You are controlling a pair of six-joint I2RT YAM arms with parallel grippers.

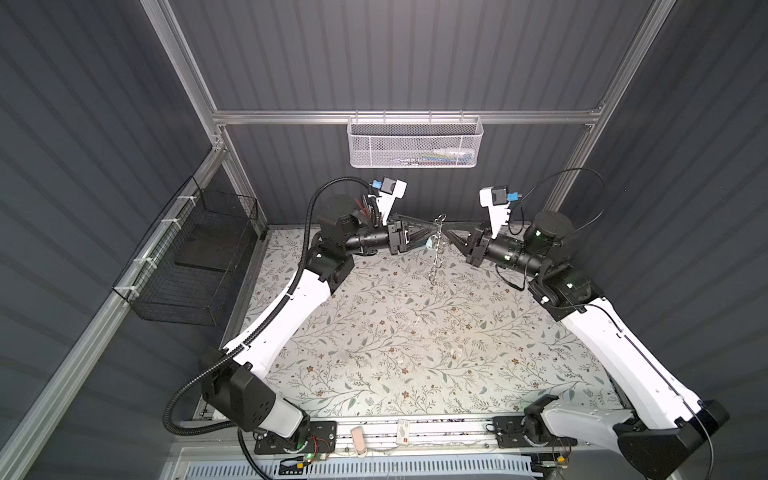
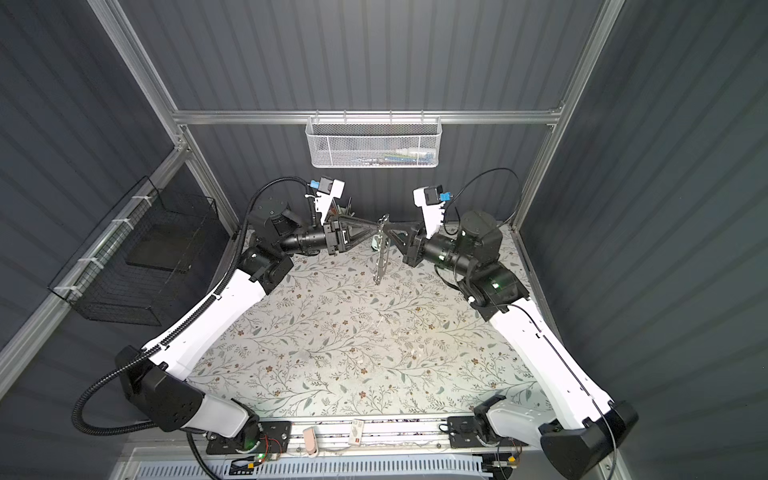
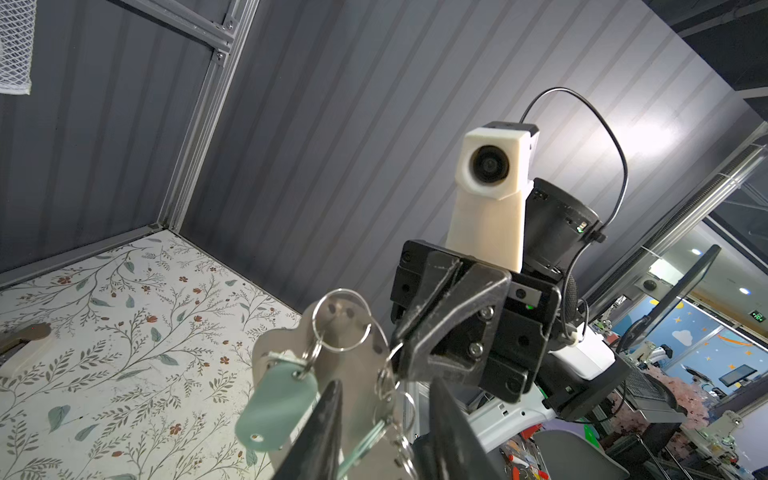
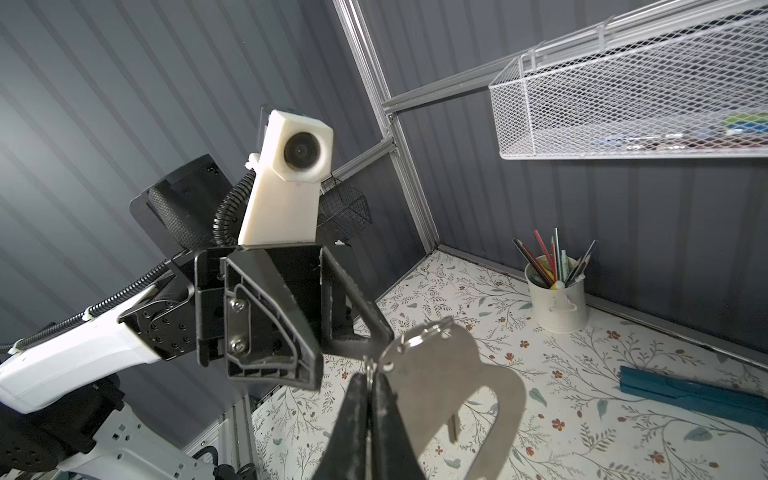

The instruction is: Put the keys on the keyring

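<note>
The keyring (image 1: 436, 249) (image 2: 382, 257), a flat grey plate with silver split rings, hangs in the air at the back middle between my two grippers. My right gripper (image 4: 370, 376) (image 1: 445, 227) is shut on the plate's (image 4: 436, 374) edge by a ring. My left gripper (image 3: 386, 384) (image 1: 430, 230) faces it with its jaws apart on either side of the plate (image 3: 361, 370) and its row of rings. One key's mint-green tag (image 3: 276, 409) (image 1: 428, 244) hangs from a ring on the plate. A second mint tag (image 3: 365, 442) shows edge-on between my left fingers.
A white cup of pencils (image 4: 555, 299) and a dark-teal case (image 4: 690, 395) stand on the floral table at the back. A white mesh basket (image 1: 415, 141) hangs on the rear rail. A black wire basket (image 1: 191, 257) hangs on the left wall.
</note>
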